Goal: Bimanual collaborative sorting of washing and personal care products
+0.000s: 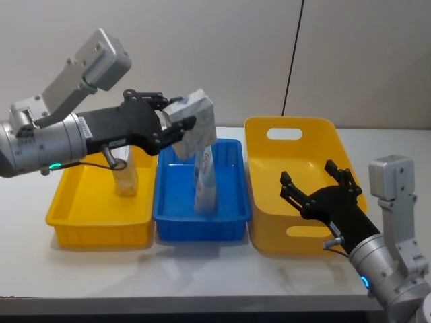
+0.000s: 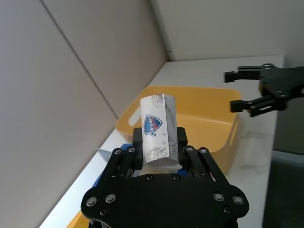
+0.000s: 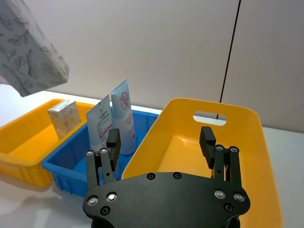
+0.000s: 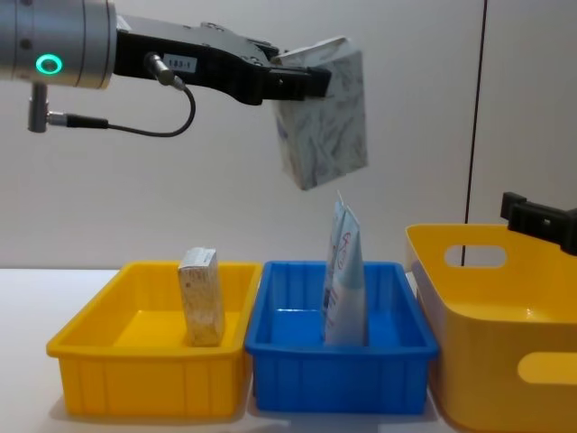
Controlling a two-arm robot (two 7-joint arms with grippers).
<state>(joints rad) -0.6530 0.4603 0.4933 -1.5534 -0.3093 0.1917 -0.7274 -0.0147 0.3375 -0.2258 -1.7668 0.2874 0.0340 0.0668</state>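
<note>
Carton (image 1: pixel 196 121) (image 2: pixel 158 126) (image 4: pixel 325 113) clamped in left pincer (image 1: pixel 178 124) (image 2: pixel 159 147) (image 4: pixel 302 81), fingers pressed on two opposite sides near one end, most of the box sticking out past the fingertips. Held tilted, high in the air above blue tray (image 1: pixel 232 219) (image 4: pixel 338 370), well apart from the tubes (image 1: pixel 205 178) (image 4: pixel 344 289) under it. Leaf pattern and a blue shield logo visible on the box in the left wrist view.

Right pincer (image 1: pixel 311 176) (image 3: pixel 160 140) (image 2: pixel 232 90) spread wide, grasping nothing and touching nothing. Hovering over the near part of right yellow tray (image 1: pixel 269 222) (image 3: pixel 256 123) (image 4: pixel 487 361), fingers pointed toward its far wall with the handle slot.

Tubes standing on end in the blue tray, leaning a little, close together. Second carton (image 1: pixel 126 176) (image 4: pixel 202 298) (image 3: pixel 64 118) standing upright in left yellow tray (image 1: pixel 94 232) (image 4: pixel 144 379), toward the side next to the blue tray.

Three trays in one row on the white tabletop (image 1: pixel 202 269): yellow, blue, yellow, the blue one between and just beside both others.
</note>
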